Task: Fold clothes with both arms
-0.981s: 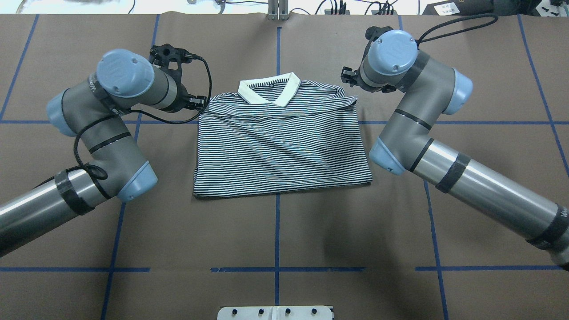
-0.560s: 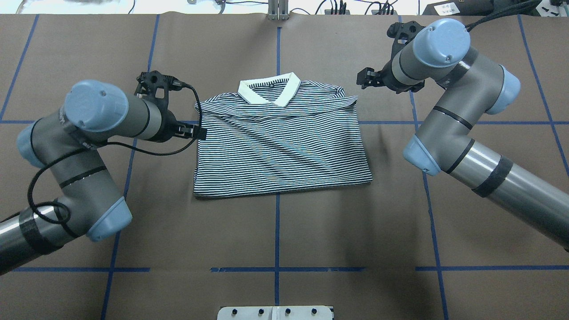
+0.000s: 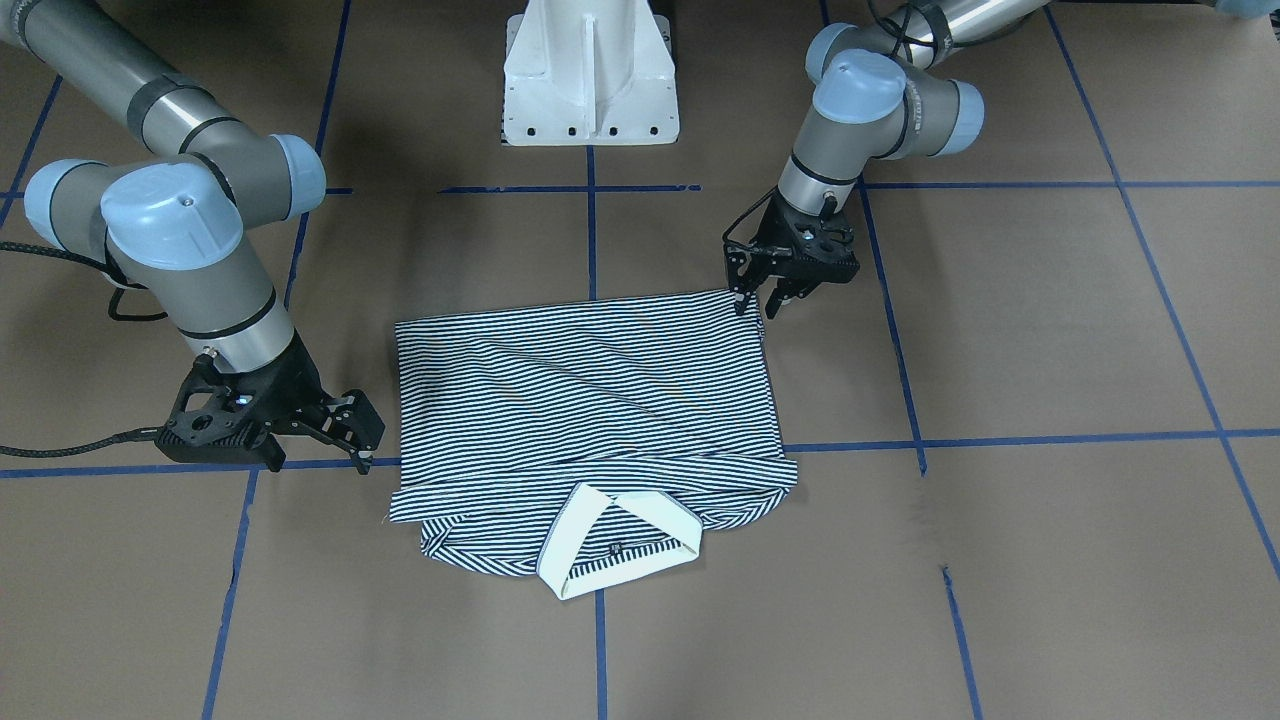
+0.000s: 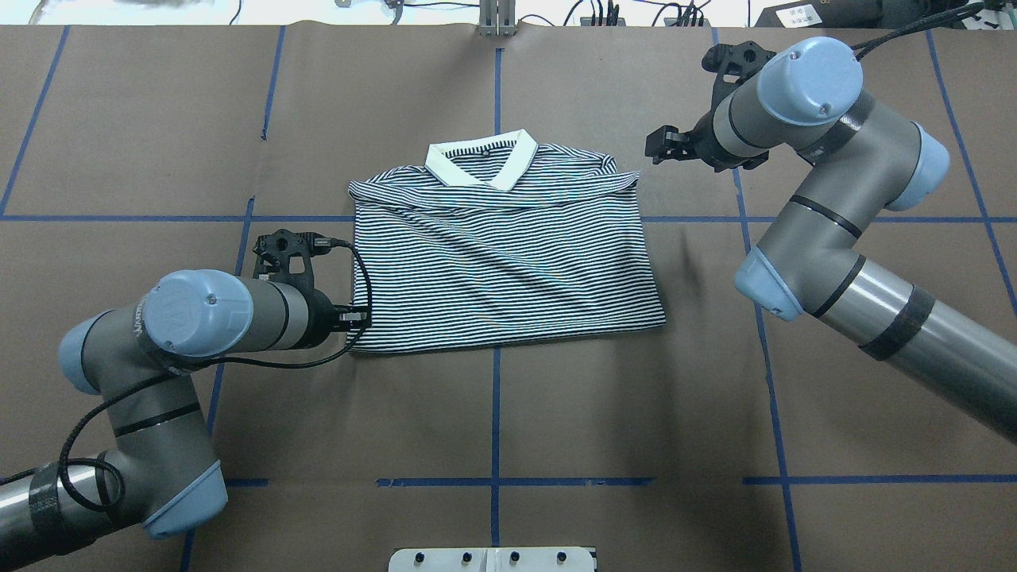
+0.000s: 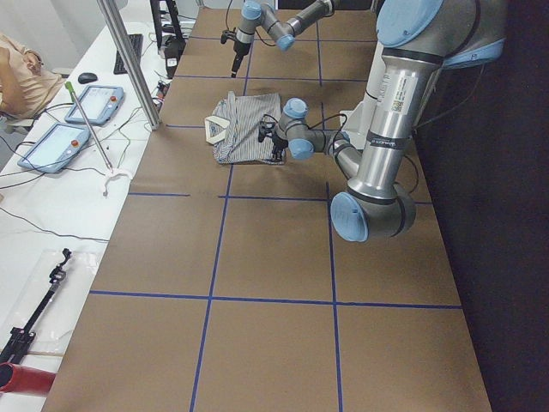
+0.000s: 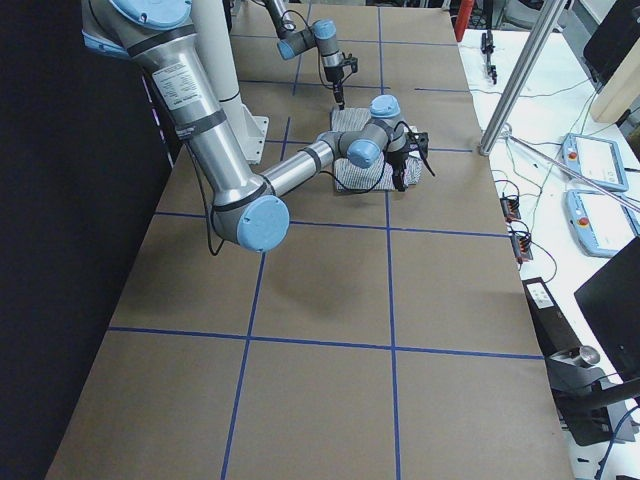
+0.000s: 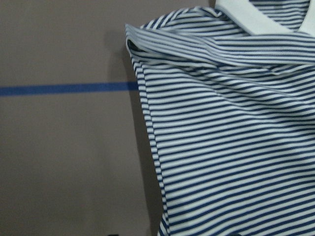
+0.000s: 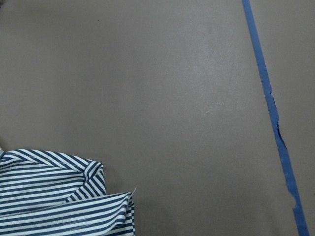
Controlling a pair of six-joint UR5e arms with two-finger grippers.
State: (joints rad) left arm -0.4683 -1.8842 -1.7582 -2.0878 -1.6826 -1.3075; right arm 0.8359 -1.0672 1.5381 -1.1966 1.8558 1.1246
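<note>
- Front-facing: the striped polo shirt lies folded mid-desk, collar toward the operators' edge. The left gripper is spread at the hem corner, likely lining up a pinch.
- Overhead: the right gripper is released and empty, just off the shoulder.

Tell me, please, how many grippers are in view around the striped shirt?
2. The left gripper is at a hem corner of the polo shirt; the right gripper hovers beside the shoulder at its collar end, not touching.

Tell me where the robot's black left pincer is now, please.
In the overhead view the black clawed left pincer is on the left side, at the near left hem corner of the folded navy-and-white striped polo shirt.
</note>
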